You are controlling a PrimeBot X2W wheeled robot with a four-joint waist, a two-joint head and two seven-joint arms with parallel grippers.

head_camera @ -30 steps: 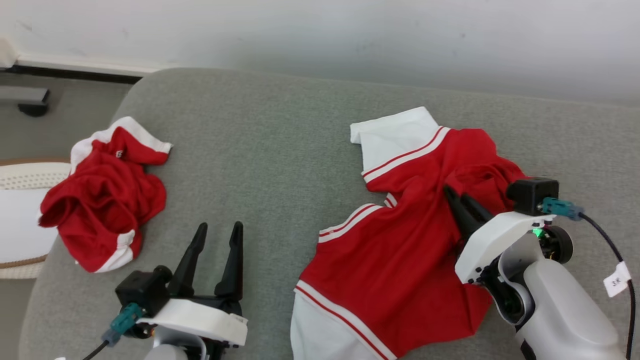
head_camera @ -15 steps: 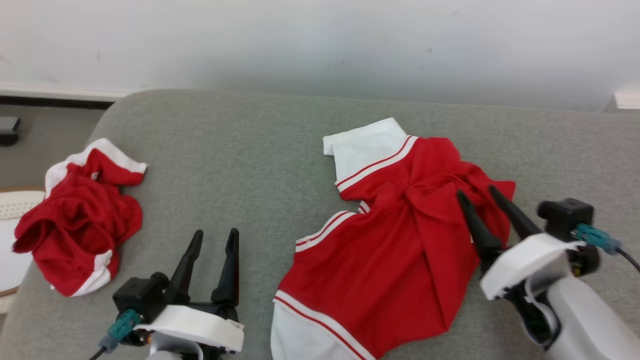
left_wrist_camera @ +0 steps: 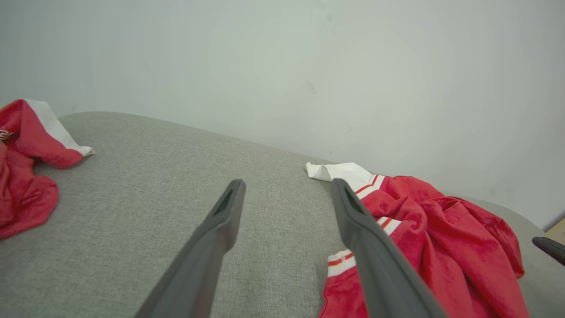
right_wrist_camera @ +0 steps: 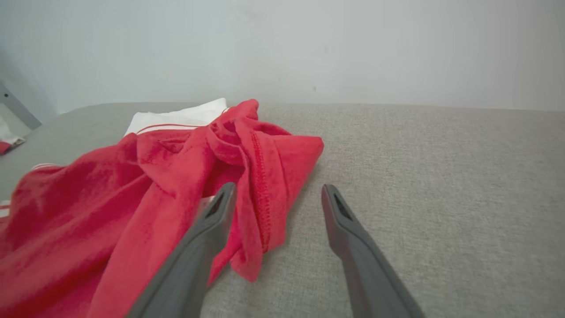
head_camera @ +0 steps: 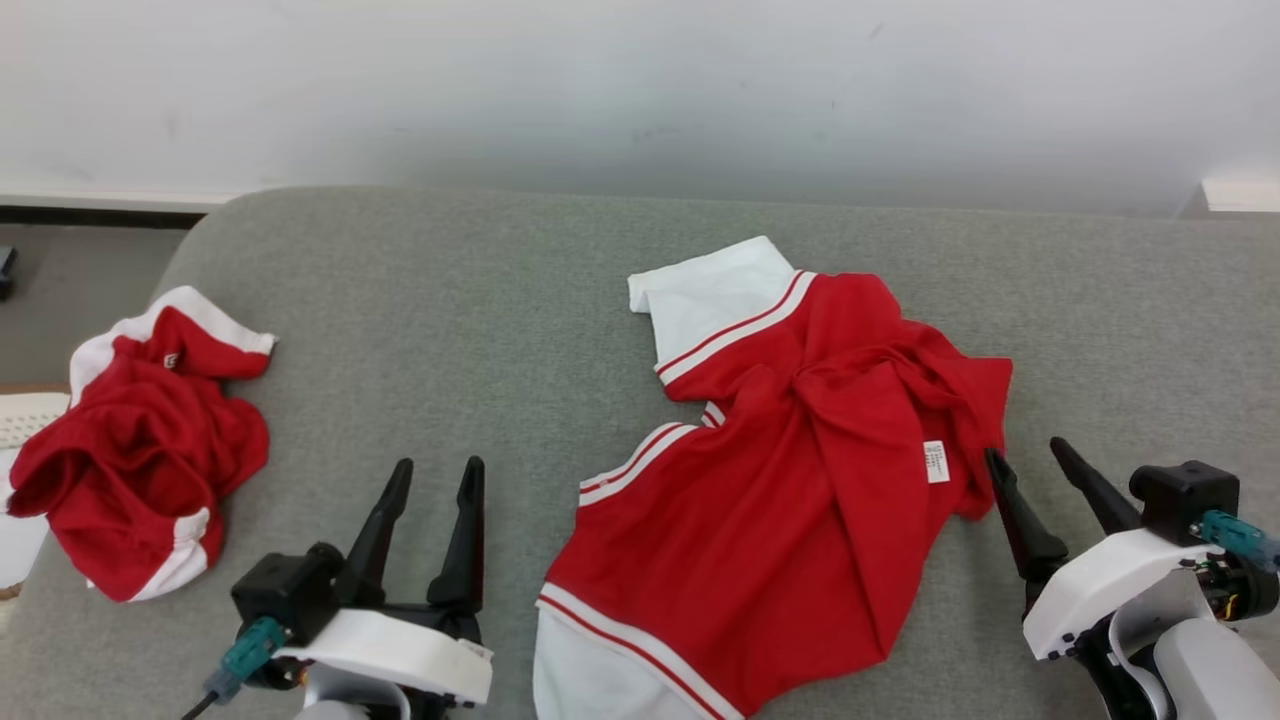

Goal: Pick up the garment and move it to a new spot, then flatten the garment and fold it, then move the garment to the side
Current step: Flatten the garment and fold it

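Two red-and-white garments lie on a grey upholstered seat (head_camera: pixel 450 320), and two robot hands hover at its near edge. At the seat's left edge sits the first, a crumpled garment (head_camera: pixel 140 450) bunched in a heap, white trim showing at its top and bottom. Next comes the left hand (head_camera: pixel 438 464), near the front edge, its two dark fingers spread apart and holding nothing, with bare seat fabric between them. Right of centre lies the spread garment (head_camera: pixel 780 520), partly flattened. Its long axis runs diagonally from a white band at the near edge up toward the far right, where the red cloth is twisted into folds. A white sleeve points toward the far left, and a small white label (head_camera: pixel 935 462) shows near its right side. The right hand (head_camera: pixel 1024 450) is at the near right, fingers wide apart and empty. The garment's right edge lies just beside its left finger; contact cannot be judged.
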